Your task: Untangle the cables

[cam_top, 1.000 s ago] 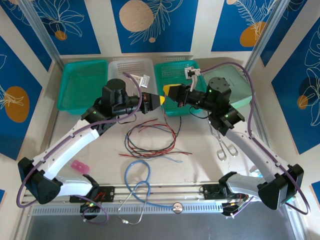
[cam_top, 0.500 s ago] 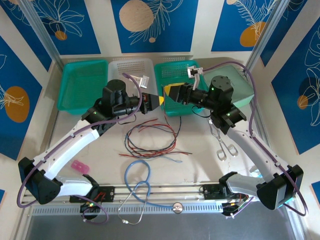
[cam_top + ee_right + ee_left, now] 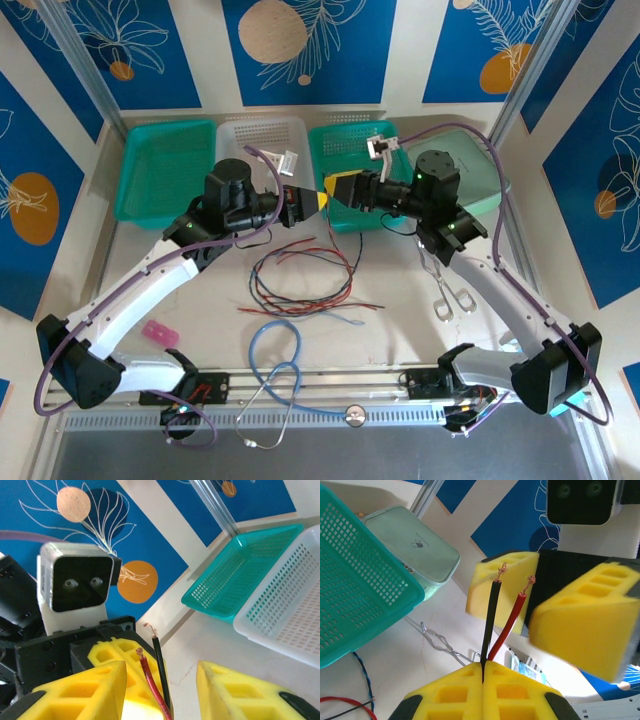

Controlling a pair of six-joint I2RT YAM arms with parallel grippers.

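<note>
**Left gripper clamps two cable ends; right gripper stands open around them**

Left gripper (image 3: 483, 674): yellow pads pressed flat together, clamped on a black cable (image 3: 490, 625) and a red cable (image 3: 511, 622). Both rise side by side out of the seam, with frayed bare copper at the tips. From above, left gripper (image 3: 318, 201) is raised over the far half of the table (image 3: 400, 300), in front of a teal basket (image 3: 350, 150).

Right gripper (image 3: 160, 680): jaws parted, one pad on each side of the two raised ends, touching neither. From above, right gripper (image 3: 338, 187) meets the left one nose to nose.

Rest of the cables (image 3: 300, 280): loose red, black and blue-grey loops lying on the table below the grippers, a few strands trailing right. Light-blue tube (image 3: 275, 350) lies near them, toward the arm bases. Ring-handled metal tool (image 3: 452, 295) lies on the table under the right arm.
</note>
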